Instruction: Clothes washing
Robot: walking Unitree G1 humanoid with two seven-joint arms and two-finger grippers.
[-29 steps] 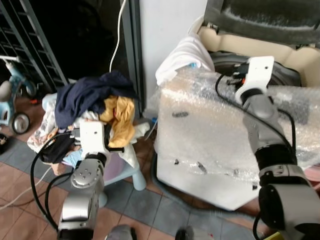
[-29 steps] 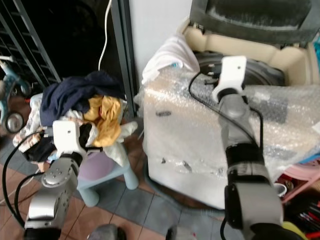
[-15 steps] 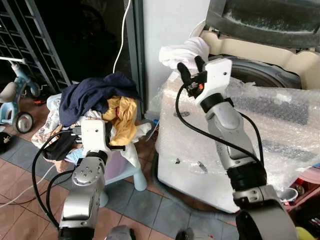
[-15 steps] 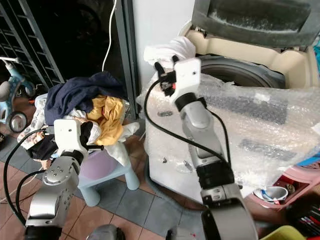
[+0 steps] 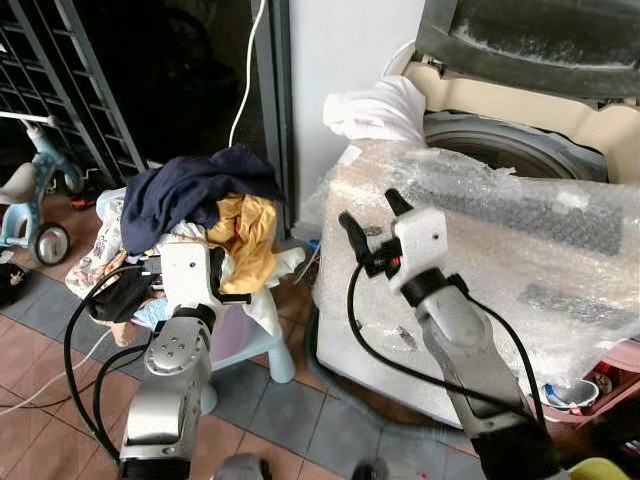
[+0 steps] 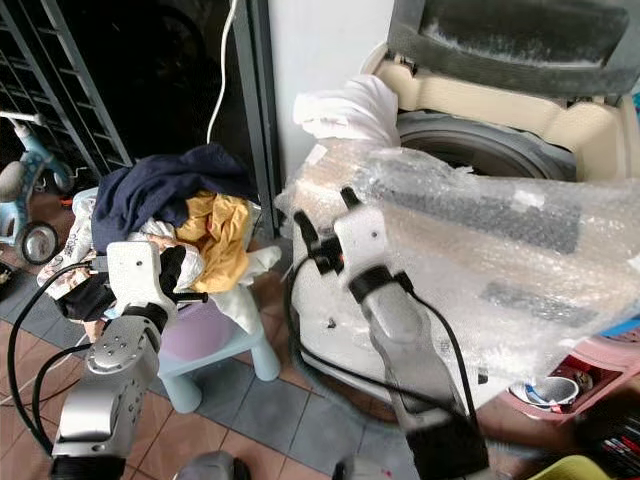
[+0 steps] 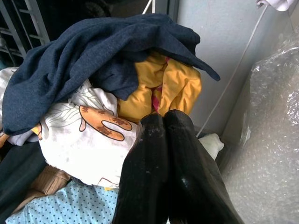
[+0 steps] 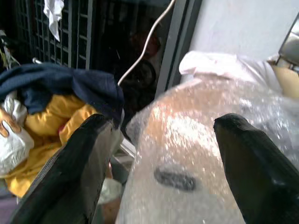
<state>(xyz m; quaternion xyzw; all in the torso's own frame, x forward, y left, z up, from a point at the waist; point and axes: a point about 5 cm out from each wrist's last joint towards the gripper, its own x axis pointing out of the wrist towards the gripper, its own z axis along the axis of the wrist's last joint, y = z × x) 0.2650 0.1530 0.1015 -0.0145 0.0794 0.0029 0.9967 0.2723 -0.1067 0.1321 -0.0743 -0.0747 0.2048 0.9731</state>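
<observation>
Two pincers: my left gripper [image 7: 163,121], fingers pressed together, at the clothes pile [image 5: 200,215] left of centre; my right gripper [image 5: 368,222] spread wide (nothing held) before the bubble-wrapped washing machine [image 5: 500,250], right.

Right claw [image 5: 368,214] lower, off white cloth [image 5: 375,108]

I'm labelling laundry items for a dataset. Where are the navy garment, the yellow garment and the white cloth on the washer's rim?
navy garment [image 5: 190,190], left eye view, middle of its top fold.
yellow garment [image 5: 245,235], left eye view, centre of the bunched fabric.
white cloth [image 5: 375,108], left eye view, its bulging middle.
</observation>
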